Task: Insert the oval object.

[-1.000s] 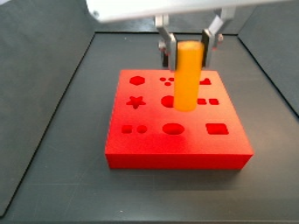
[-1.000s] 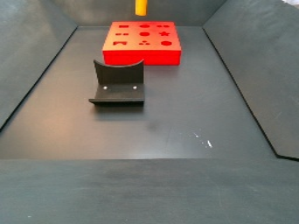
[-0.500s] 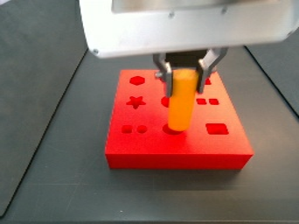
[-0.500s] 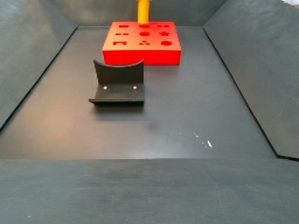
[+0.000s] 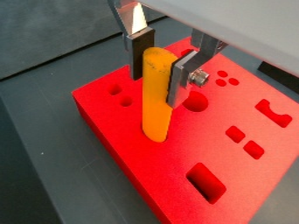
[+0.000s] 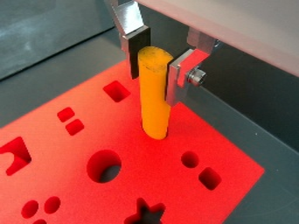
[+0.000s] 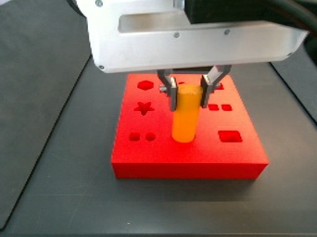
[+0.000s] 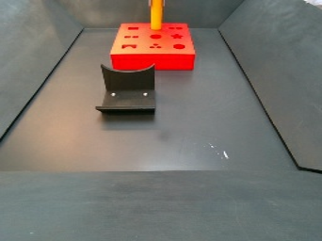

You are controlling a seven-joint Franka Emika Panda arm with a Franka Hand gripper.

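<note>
I see the fixture (image 8: pixel 126 90) left of centre on the dark tabletop (image 8: pixel 189 132). Up at the top centre, the claw (image 7: pixel 183 89) grips the oval object (image 7: pixel 186 116) upright, its lower end meeting a hole in the red block (image 7: pixel 186 155).

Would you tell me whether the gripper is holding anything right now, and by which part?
Yes. The gripper holds the oval object, its fingers clamped on the peg's upper end. The peg stands upright with its lower end at a hole in the red block.
</note>
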